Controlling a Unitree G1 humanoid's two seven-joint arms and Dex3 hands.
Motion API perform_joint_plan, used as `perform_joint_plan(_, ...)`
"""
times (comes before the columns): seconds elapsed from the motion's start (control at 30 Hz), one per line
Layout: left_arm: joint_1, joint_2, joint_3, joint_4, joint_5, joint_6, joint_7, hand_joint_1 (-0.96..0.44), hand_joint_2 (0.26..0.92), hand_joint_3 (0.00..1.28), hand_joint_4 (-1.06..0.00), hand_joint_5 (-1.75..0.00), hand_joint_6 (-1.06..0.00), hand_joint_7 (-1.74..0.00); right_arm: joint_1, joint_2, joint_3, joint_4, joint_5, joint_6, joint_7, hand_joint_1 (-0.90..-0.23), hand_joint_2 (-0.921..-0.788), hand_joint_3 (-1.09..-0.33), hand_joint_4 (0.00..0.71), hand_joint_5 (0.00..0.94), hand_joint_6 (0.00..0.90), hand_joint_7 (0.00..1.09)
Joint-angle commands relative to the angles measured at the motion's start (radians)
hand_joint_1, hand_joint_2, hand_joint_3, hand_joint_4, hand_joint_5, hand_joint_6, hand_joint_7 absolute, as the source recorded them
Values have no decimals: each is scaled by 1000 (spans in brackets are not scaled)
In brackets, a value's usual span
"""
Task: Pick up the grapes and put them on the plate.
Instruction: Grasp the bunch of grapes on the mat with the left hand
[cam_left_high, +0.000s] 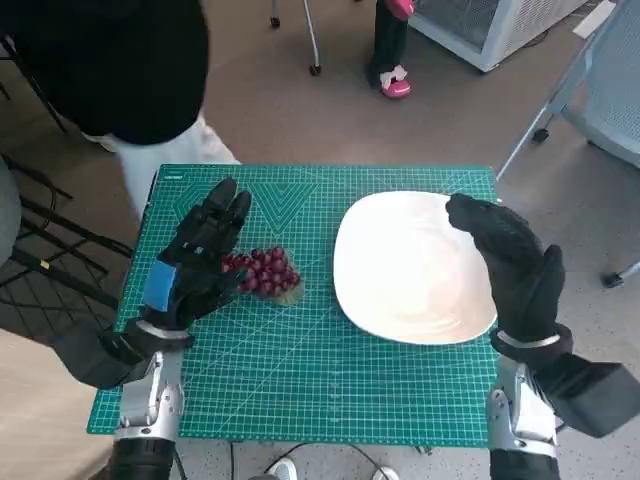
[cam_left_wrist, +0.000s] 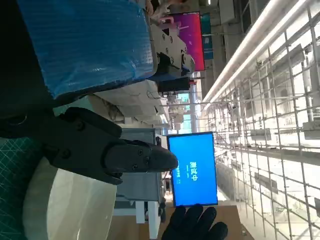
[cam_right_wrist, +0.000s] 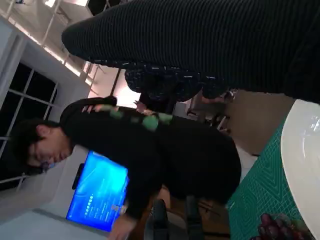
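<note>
Grapes on the mat beside the left hand, plate waiting to their right.

The bunch of dark red grapes (cam_left_high: 264, 272) lay on the green cutting mat (cam_left_high: 300, 370), just beside the white plate (cam_left_high: 410, 265) but not on it. The left hand (cam_left_high: 200, 260) lay over the mat at the bunch's left edge, its fingers stretched out flat and apart, gripping nothing; it was well above the grapes, not touching them. The right hand (cam_left_high: 510, 262) hovered over the plate's right rim, its gloved fingers extended and empty. In the right wrist view the grapes (cam_right_wrist: 280, 229) showed near the plate's edge (cam_right_wrist: 300, 165), with a person in a black top (cam_right_wrist: 165, 155) beyond the table. A blue screen (cam_left_wrist: 194, 169) showed in the left wrist view.
</note>
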Motion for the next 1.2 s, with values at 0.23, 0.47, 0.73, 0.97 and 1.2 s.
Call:
perform_joint_plan(0.23, 13, 62, 2, -56, 129, -38, 68, -546, 921, 264, -197, -1, -326, -1, 39, 1, 9, -19, -10, 27, -4, -621, -921, -792, 363, 0, 199, 21)
perform_joint_plan(0.47, 39, 186, -23, -141, 434, -26, 199, -599, 921, 121, -99, 0, -221, 0, 45, -2, 12, -24, -15, 29, -5, -624, -921, -792, 362, 0, 193, 18)
perform_joint_plan(0.73, 46, 278, -85, -222, 682, 50, 282, -626, 864, 12, -5, 1, -133, -1, 48, -7, 14, -35, -19, 33, -6, -626, -921, -795, 359, 0, 188, 16)
perform_joint_plan(0.97, 42, 302, -158, -299, 836, 198, 292, -528, 780, 1, 1, 1, -156, -14, 46, -9, 15, -35, -18, 38, -6, -624, -921, -799, 358, 0, 186, 15)
perform_joint_plan(1.2, 26, 302, -239, -371, 961, 389, 252, -476, 740, 0, 1, 1, -182, -19, 42, -9, 15, -32, -19, 43, -8, -623, -921, -800, 358, 0, 186, 15)
